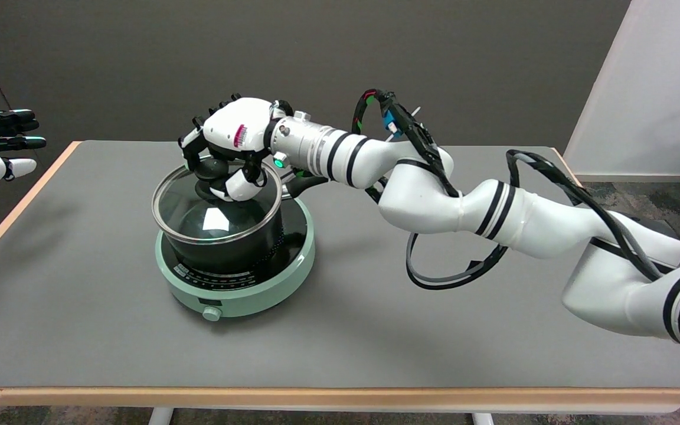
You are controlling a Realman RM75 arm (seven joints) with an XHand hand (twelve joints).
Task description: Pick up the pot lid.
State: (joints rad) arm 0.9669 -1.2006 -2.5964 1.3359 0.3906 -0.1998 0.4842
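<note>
Right hand clasped around black knob of glass pot lid; lid flat on black pot on green cooker; grey surface beneath.

Even, fairly bright light falls from overhead, with no harsh hotspots. Directly under the black-and-white robot hand, the round clear glass pot lid with a metal rim carries a small white rectangular reflection, and its rim glints. Soft, diffuse shadows lie on the matte grey tabletop below and beside the hand, around the pale green round cooker base, and beneath the white arm to the hand's right. Focus is sharp throughout, with no motion blur; the tabletop's edges look slightly bowed.
</note>
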